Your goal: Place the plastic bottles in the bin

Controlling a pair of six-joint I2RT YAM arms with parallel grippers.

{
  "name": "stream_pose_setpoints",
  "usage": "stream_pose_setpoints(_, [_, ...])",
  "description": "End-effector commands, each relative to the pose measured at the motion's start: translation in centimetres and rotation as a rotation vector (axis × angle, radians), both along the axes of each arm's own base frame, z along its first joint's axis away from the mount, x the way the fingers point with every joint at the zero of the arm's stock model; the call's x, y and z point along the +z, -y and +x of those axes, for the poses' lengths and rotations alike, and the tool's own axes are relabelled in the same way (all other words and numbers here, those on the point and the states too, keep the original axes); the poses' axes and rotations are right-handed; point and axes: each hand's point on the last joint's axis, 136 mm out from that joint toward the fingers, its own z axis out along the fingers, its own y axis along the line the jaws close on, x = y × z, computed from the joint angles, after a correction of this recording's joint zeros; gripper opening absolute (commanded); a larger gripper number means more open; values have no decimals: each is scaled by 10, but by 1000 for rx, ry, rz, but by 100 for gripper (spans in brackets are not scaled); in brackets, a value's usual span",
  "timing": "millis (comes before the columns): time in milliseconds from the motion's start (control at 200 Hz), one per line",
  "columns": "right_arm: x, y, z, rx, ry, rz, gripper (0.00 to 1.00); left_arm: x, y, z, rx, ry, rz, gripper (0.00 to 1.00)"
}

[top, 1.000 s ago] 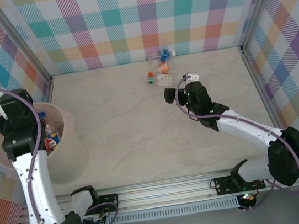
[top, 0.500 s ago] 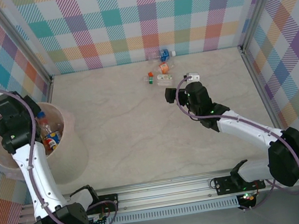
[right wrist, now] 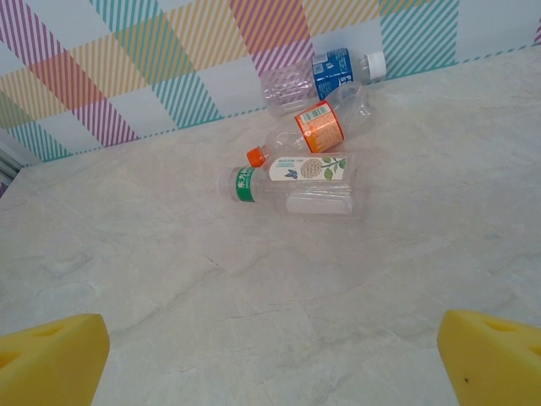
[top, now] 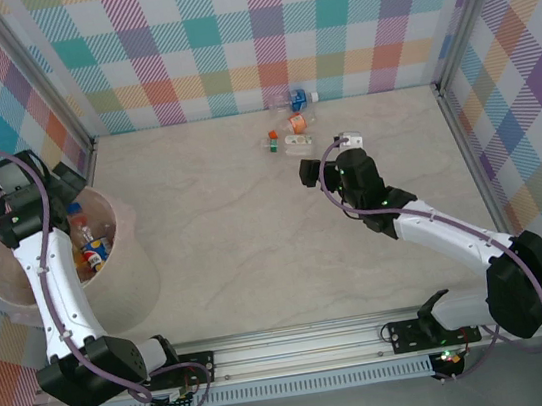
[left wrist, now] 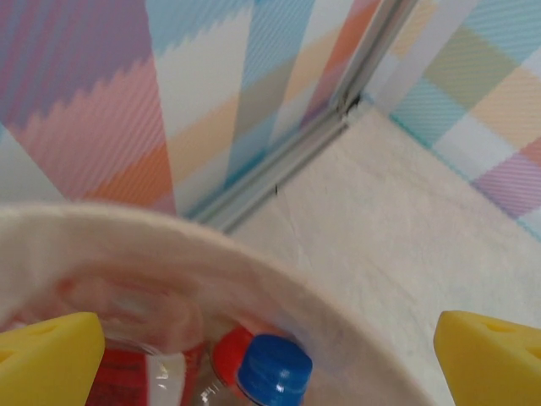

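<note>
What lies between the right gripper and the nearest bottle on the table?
Nothing but bare table: in the right wrist view, the open right gripper faces the green-capped bottle across it.

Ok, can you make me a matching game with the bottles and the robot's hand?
1 white-cap bottle
2 green-cap bottle
3 blue-cap bottle
4 right gripper

A inside the bin
B open, over bare table
C lying by the back wall
D lying beside the orange-cap bottle, nearer the arms

Pairs: 1-C, 2-D, 3-A, 4-B
</note>
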Motion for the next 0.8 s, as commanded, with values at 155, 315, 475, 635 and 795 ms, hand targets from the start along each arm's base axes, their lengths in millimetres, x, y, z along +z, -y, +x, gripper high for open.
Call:
stream_pose_setpoints(155, [3, 9, -3, -28, 10, -4, 100, -30, 3, -21, 99, -62, -111, 100])
stream_pose_setpoints(315, [1, 9, -3, -30, 6, -6, 100, -9, 5, -24, 92, -32, -95, 100])
stream_pose_setpoints(475, [5, 11, -5, -31, 12, -2, 100, 18, 20, -17, 3, 27, -120, 100])
stream_pose_setpoints(635, [6, 15, -7, -39, 25, -2, 100, 40, 36, -16, -54, 101, -149, 100])
stream_pose_setpoints(795, [9, 16, -5, -42, 34, 0, 100, 59, 67, -8, -156, 159, -179, 100])
